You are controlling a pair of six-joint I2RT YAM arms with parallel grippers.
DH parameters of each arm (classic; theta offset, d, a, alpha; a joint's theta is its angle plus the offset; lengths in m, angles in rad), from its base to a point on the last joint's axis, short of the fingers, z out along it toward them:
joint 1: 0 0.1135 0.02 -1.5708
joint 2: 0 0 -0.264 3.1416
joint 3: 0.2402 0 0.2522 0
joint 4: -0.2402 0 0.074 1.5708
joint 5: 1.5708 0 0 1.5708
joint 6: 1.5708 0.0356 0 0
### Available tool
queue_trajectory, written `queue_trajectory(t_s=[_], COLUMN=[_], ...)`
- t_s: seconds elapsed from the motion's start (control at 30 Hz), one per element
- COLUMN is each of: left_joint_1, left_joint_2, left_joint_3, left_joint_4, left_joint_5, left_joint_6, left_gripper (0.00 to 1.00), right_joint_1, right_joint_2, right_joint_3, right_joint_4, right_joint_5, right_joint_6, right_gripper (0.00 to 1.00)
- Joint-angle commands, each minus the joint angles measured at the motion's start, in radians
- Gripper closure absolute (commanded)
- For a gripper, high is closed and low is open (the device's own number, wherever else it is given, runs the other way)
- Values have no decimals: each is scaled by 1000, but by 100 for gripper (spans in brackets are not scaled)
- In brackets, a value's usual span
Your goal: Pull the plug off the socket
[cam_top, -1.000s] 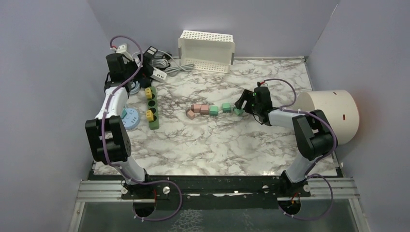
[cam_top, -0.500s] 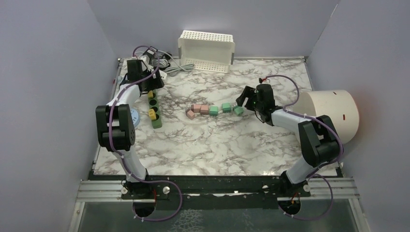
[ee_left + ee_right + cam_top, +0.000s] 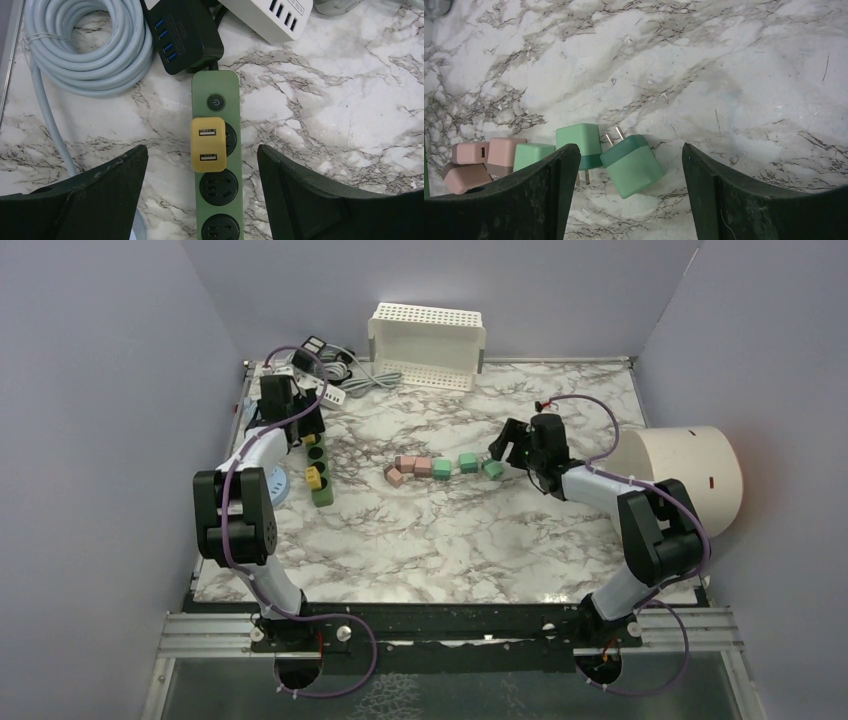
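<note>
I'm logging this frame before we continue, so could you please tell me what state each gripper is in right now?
Left gripper: open, holding nothing, over the yellow plug.
Right gripper: open, holding nothing, over the green plugs.

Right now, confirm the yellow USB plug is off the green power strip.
No, the yellow USB plug sits in the green power strip.

1. The strip (image 3: 217, 84) runs off the bottom edge of my left wrist view, so I cannot count its sockets.
2. The top edge cuts the coil (image 3: 90, 50) and the white hub (image 3: 274, 17).
3. A finger (image 3: 524, 200) of my right hand (image 3: 626, 150) covers part of the pink plugs (image 3: 489, 152).
</note>
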Motion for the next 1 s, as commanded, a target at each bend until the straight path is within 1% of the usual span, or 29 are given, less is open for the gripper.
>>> queue_trajectory(t_s=[0.0,0.17,0.37,0.43,0.47,0.5,0.53,0.57,0.63,0.7,0.8,0.83,0.97], left_joint_1=[4,3,3,4,4,4,3,3,0,-20,-87,-109,-163], left_joint_2=[4,89,199,225,233,239,240,235,210,166,83,56,-31], left_joint_3=[15,72,148,151,152,152,152,152,149,137,81,57,-39], left_joint_4=[19,-10,-41,-53,-52,-52,-52,-49,-45,-47,-52,-53,-56], left_joint_5=[-21,28,87,106,121,132,141,151,184,206,197,191,144], left_joint_6=[-5,-4,-20,-25,-26,-29,-36,-53,-92,-135,-206,-227,-296], left_gripper=[18,24,43,50,55,66,92,100,100,100,100,100,100], right_joint_1=[1,1,0,1,1,1,7,17,66,144,254,281,348], right_joint_2=[-36,-45,-68,-76,-79,-84,-91,-98,-108,-112,-96,-83,6], right_joint_3=[-10,-15,-10,-4,-2,3,7,14,31,60,112,129,195], right_joint_4=[13,12,-5,-11,-14,-17,-16,-16,-10,-1,21,28,83], right_joint_5=[11,10,30,37,32,19,16,17,52,106,139,116,-70], right_joint_6=[-17,-19,-41,-48,-48,-55,-61,-67,-112,-186,-267,-273,-248], right_gripper=[21,21,21,21,21,21,22,23,23,23,23,23,23])
